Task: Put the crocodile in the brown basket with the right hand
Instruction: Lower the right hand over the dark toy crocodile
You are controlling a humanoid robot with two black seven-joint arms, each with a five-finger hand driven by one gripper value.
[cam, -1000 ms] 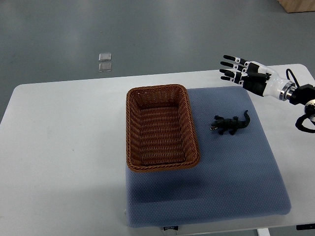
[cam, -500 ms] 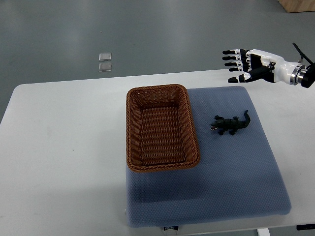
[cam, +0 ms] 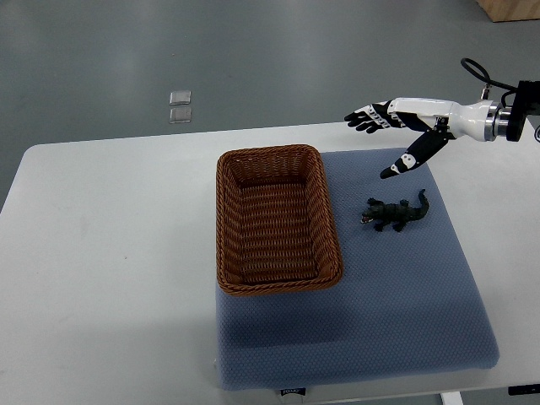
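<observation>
1. Grey floor (cam: pixel 253 51) fills the top of the view, with two small clear squares (cam: pixel 180 107) lying on it beyond the far edge of the surface.
2. White surface (cam: pixel 101 253) spans almost the whole width, with rounded corners at the far left and far right.
3. On its right half lies a blue-grey mat (cam: pixel 405 304), reaching to the near edge of the surface.
4. A brown basket (cam: pixel 226 228) of woven wicker sits on the left part of the mat, its left rim running about along the mat's left edge; it is rectangular, longer front to back, and holds nothing.
5. The right hand (cam: pixel 405 126) comes in from the right edge on a white forearm with a black cable looping above the wrist. It hangs over the far edge of the mat, beyond the toy and apart from it. Its fingers (cam: pixel 364 118) are stretched out and spread, pointing left, with the thumb angled down towards the mat; they hold nothing.
6. The crocodile (cam: pixel 395 214), small and dark green, lies on the mat just right of the basket, head towards the basket, tail curling up to the right.
</observation>
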